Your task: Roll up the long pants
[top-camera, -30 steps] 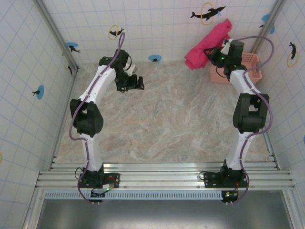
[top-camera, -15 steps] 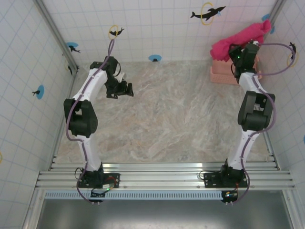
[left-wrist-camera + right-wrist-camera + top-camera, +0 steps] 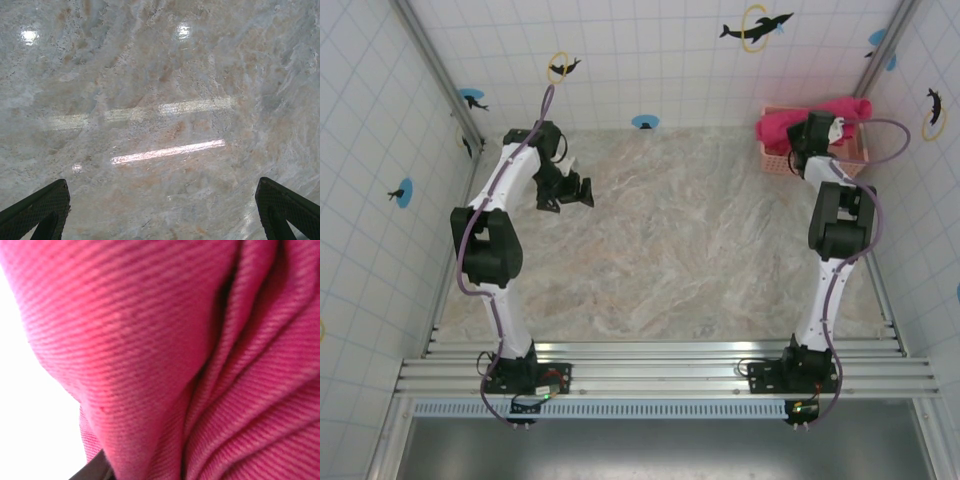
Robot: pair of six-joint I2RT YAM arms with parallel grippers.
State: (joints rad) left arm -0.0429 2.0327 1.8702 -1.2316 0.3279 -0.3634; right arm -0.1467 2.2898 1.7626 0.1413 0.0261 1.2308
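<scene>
The long pants (image 3: 778, 126) are a bunched magenta-red bundle draped over the top of the pink basket (image 3: 777, 163) at the back right corner. My right gripper (image 3: 813, 130) sits in the middle of the bundle, shut on the cloth. In the right wrist view the pants (image 3: 165, 355) press close against the camera in ribbed folds, and just a dark finger edge (image 3: 91, 471) peeks out below. My left gripper (image 3: 572, 190) hovers over the bare tabletop at the back left, open, with its fingertips (image 3: 35, 212) wide apart and nothing between them.
The marble tabletop (image 3: 680, 250) stretches between the two arms. Tiled walls close in the back and both sides, and metal posts stand in the back corners. The basket stands tight against the right wall.
My right gripper has swung the pants from left of the basket, up against the back wall, then down onto the basket. My left gripper has drifted left.
</scene>
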